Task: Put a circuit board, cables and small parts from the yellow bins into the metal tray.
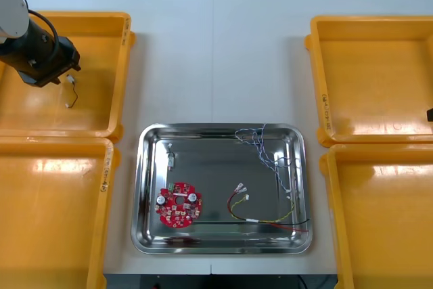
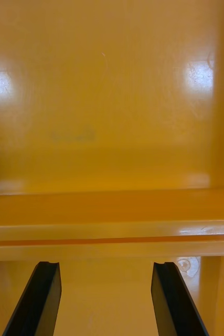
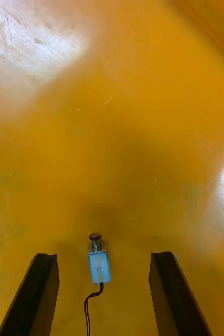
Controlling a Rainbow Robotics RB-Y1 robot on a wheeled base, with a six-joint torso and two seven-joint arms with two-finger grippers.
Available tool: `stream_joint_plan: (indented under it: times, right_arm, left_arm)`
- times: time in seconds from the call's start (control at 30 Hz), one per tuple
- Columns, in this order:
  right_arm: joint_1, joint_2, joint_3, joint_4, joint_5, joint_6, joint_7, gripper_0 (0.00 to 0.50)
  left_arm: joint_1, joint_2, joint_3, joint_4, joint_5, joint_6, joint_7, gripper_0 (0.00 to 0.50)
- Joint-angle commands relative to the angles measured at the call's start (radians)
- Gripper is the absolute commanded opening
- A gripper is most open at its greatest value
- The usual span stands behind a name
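Bright light from above. Beyond my left gripper (image 3: 104,256), white glare blotches the yellow bin (image 3: 143,131) floor; a soft shadow pools around the small metal part (image 3: 98,266).

Left arm (image 1: 30,45) getting cut by the left edge, its body covering the fingers in front view. Right arm (image 1: 430,114) showing as a dark sliver at the right edge. Near bins (image 1: 107,187) running off the bottom edge. Small part's (image 3: 98,265) black lead (image 3: 86,315) getting cut off btwn left fingers (image 3: 41,294). Bit (image 1: 170,159) in tray (image 1: 142,187) looking too small to ID.
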Motion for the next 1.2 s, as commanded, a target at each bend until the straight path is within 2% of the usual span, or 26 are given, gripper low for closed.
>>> stream_joint_plan:
  times: [0.03, 0.83, 0.87, 0.9, 0.93, 0.97, 1.2]
  right_arm:
    - [0.011, -0.048, -0.038, -0.002, 0.008, -0.009, 0.025, 0.500]
    - [0.011, -0.048, -0.038, -0.002, 0.010, 0.003, 0.024, 0.500]
    - [0.011, -0.048, -0.038, -0.002, 0.010, 0.003, 0.024, 0.500]
    - [0.011, -0.048, -0.038, -0.002, 0.010, 0.003, 0.024, 0.500]
    - [0.011, -0.048, -0.038, -0.002, 0.010, 0.003, 0.024, 0.500]
    - [0.011, -0.048, -0.038, -0.002, 0.010, 0.003, 0.024, 0.500]
    - [0.011, -0.048, -0.038, -0.002, 0.010, 0.003, 0.024, 0.500]
  left_arm:
    - [0.002, -0.009, -0.014, -0.011, -0.017, -0.022, 0.021, 0.500]
    - [0.034, -0.019, -0.030, -0.011, -0.022, -0.047, 0.010, 0.500]
    - [0.034, -0.019, -0.028, -0.011, -0.022, -0.047, 0.010, 0.472]
    - [0.034, -0.019, -0.030, -0.011, -0.022, -0.048, 0.008, 0.304]
    - [0.034, -0.019, -0.030, -0.011, -0.022, -0.048, 0.008, 0.034]
    - [0.034, -0.019, -0.030, -0.011, -0.022, -0.050, 0.007, 0.001]
    - [0.034, -0.019, -0.054, -0.011, -0.013, -0.081, 0.014, 0.000]
